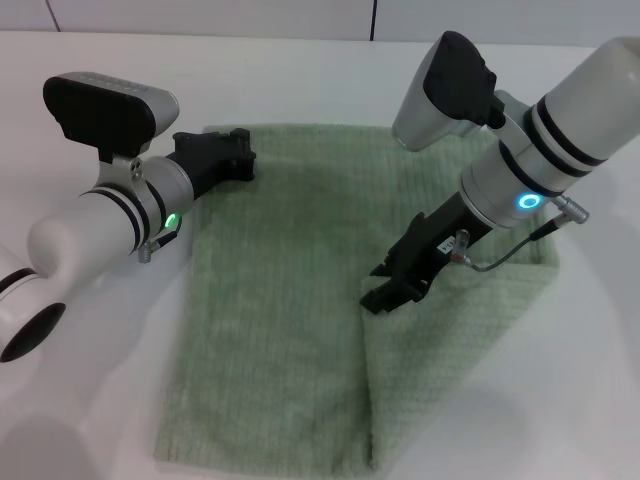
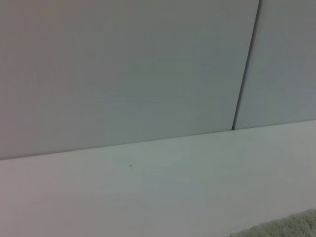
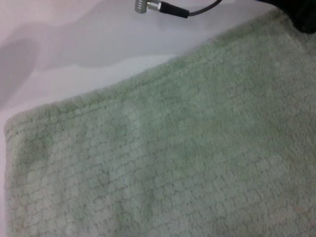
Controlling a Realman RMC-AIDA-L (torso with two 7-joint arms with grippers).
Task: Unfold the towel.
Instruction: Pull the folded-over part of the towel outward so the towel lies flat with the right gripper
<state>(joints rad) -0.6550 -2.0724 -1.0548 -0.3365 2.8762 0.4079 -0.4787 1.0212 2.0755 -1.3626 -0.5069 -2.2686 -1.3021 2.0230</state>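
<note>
The towel point(image 1: 280, 300) lies on the white table point(image 1: 90, 400) with its right part folded over. We're mid-unfold: right gripper point(image 1: 395, 285) at that flap's edge – clamped or not, we cannot tell. Left gripper point(image 1: 222, 155) at the far-left corner, grip unclear too. Next: carry flap outward.

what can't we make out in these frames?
- Left gripper, head view: at the towel's far corner; its own body hides any grip.
- Right gripper, head view: over the folded flap's edge; jaws dark, contact unclear.
- Left wrist view: only table, wall and a towel sliver.
</note>
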